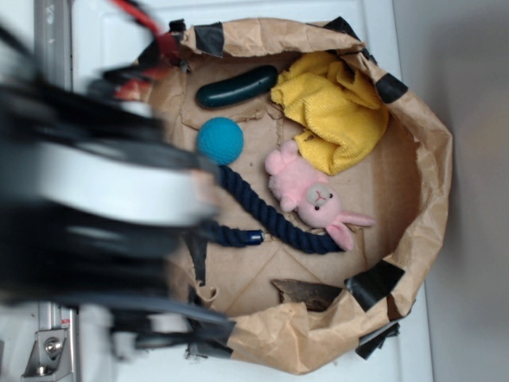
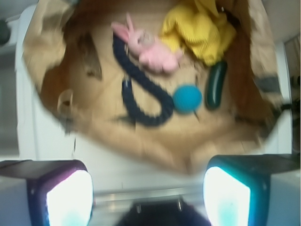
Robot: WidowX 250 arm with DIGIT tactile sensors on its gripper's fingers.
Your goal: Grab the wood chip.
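Your wood chip (image 1: 307, 294) lies flat on the floor of the brown paper tray (image 1: 429, 135), untouched, against the wall by a black tape patch (image 1: 374, 283) — nothing of the grab is done. In the wrist view it sits well ahead of the jaws, to their left. The gripper (image 2: 148, 195) hangs outside the tray rim, jaws wide apart, holding and touching nothing — approach, descent and closing all remain.

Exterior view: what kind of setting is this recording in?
Probably a lab robot test station rather than a home: a crumpled brown paper enclosure patched with black tape sits on a white surface, filled with assorted practice items such as a pink plush bunny, teal ball and wood chip.
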